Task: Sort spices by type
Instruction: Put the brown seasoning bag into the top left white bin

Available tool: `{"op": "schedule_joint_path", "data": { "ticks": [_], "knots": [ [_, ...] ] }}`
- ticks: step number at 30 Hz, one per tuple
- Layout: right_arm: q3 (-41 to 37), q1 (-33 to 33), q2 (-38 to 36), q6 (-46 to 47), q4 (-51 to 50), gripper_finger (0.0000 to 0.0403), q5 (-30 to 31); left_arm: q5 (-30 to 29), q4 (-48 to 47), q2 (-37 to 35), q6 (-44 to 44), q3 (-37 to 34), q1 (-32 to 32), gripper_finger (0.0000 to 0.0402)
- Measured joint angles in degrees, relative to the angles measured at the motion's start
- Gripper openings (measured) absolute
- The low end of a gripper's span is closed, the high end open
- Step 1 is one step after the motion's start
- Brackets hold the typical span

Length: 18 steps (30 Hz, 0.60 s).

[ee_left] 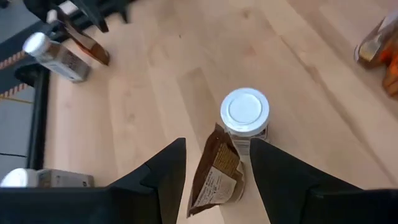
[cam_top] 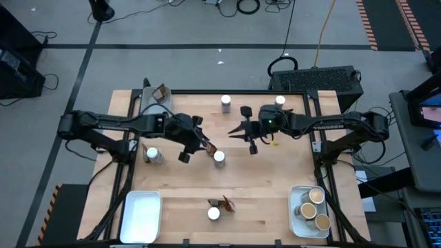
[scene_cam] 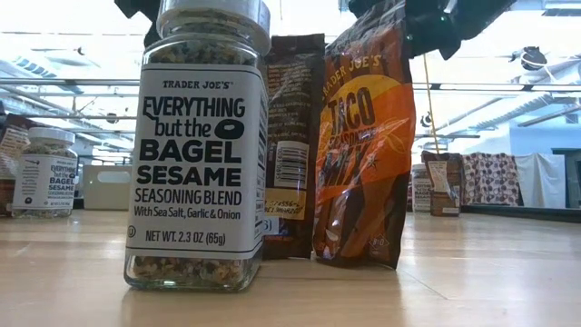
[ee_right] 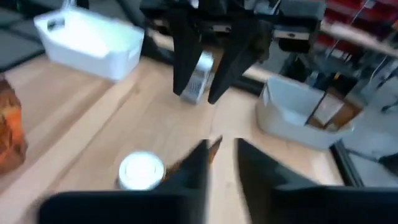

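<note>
Sorting is partly done on the wooden table [cam_top: 179,200]: 3 tan-lidded jars [cam_top: 311,207] are sitting together in the tray at the right front corner [cam_top: 295,219], evidently the bin chosen for that kind, while the tray at the left front corner [cam_top: 131,219] is showing nothing inside. The left gripper [ee_left: 214,171] is hanging over mid-table with a brown sachet [ee_left: 214,175] between its spread fingers, just beside a white-lidded jar [ee_left: 245,113]; whether the fingers are pinching the sachet cannot be told, though the pose suggests a pickup or carry. The right gripper [cam_top: 249,136] is waiting at table centre with its fingers nearly closed, holding nothing. Only the low view is showing readable labels, a bagel-seasoning jar [scene_cam: 195,145] and a taco sachet [scene_cam: 363,136] at the front edge; only the high view is showing 3 more white-lidded jars standing well apart.
</note>
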Motion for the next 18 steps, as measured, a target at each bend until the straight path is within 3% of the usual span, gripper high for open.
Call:
{"op": "schedule_joint_path", "data": {
  "ticks": [5,18],
  "knots": [
    [3.44,-0.02,0.00,2.05,-8.54,0.0011,0.26,-0.11,2.89,4.81,1.67,0.00,0.20,0.0183],
    [3.49,-0.03,0.00,1.78,-9.75,0.0001,0.26,0.95,4.41,13.53,4.16,-0.02,3.30,0.0183]
  ]
}}
